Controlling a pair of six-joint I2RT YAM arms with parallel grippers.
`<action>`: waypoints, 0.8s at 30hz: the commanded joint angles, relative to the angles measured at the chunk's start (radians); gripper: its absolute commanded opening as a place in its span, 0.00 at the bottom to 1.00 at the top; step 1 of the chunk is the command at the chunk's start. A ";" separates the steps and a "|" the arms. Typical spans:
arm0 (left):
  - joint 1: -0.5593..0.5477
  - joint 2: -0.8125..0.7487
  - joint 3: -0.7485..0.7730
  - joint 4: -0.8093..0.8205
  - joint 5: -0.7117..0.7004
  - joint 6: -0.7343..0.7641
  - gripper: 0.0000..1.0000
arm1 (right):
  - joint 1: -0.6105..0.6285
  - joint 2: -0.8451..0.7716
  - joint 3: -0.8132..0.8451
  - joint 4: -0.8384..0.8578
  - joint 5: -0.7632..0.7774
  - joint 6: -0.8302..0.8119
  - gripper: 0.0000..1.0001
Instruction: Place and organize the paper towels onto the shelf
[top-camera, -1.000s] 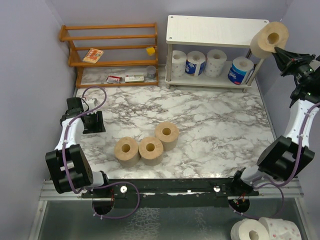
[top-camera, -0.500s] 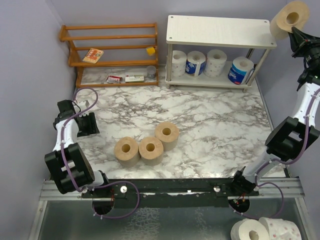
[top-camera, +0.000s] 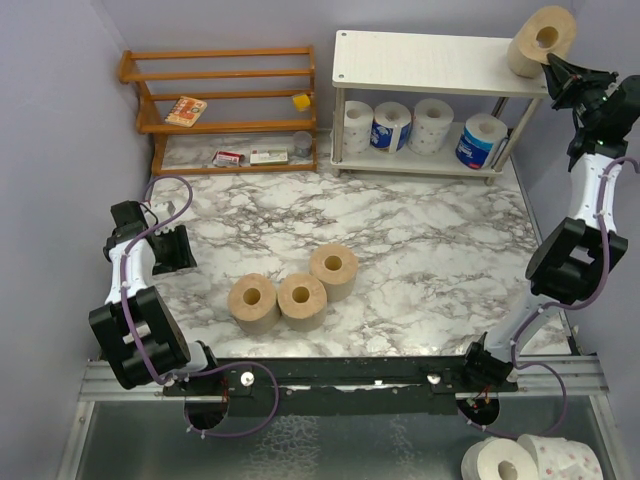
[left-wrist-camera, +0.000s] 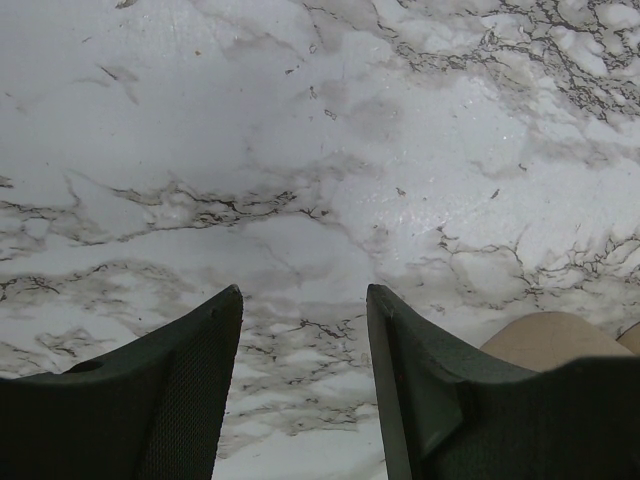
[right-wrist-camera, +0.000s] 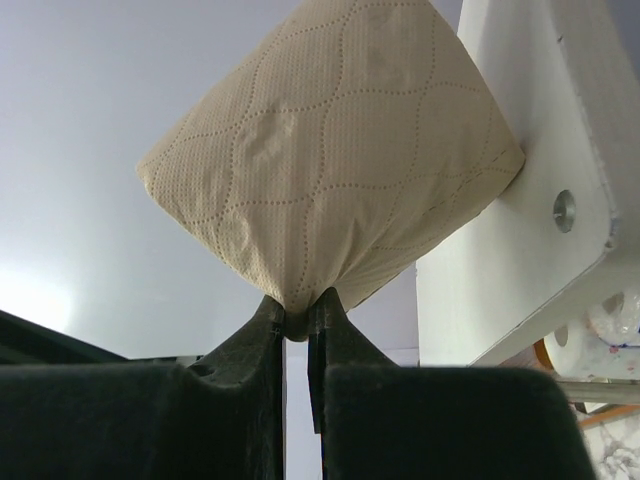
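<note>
My right gripper (top-camera: 552, 64) is shut on the edge of a tan paper towel roll (top-camera: 541, 41), pinching its paper (right-wrist-camera: 330, 160) between the jaws (right-wrist-camera: 298, 312). The roll hangs over the right end of the white shelf's top board (top-camera: 430, 60) (right-wrist-camera: 540, 170). On the lower board stand two white rolls (top-camera: 358, 124) (top-camera: 432, 122) and two blue-wrapped rolls (top-camera: 392, 125) (top-camera: 481, 140). Three tan rolls (top-camera: 253, 302) (top-camera: 302, 299) (top-camera: 333, 270) sit on the marble table. My left gripper (top-camera: 178, 248) (left-wrist-camera: 303, 300) is open above bare marble at the left, with a tan roll (left-wrist-camera: 545, 335) just beside its right finger.
An orange-brown wooden rack (top-camera: 225, 100) with small items stands at the back left. Purple walls close in on both sides. Two more white rolls (top-camera: 525, 462) lie below the table's near edge, beside the arm rail (top-camera: 340, 375).
The right arm first carried the tan roll up and to the right, then brought it down and left over the shelf's top right end. The left gripper pulled back toward the left wall.
</note>
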 joint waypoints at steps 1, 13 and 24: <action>0.012 -0.009 0.021 -0.008 0.032 0.013 0.55 | 0.018 0.023 0.045 0.078 0.032 0.002 0.01; 0.012 0.019 0.026 -0.009 0.033 0.011 0.55 | 0.020 0.015 0.003 0.140 0.028 -0.005 0.17; 0.013 0.010 0.024 -0.009 0.045 0.014 0.55 | 0.020 -0.023 0.057 0.259 0.003 -0.044 0.73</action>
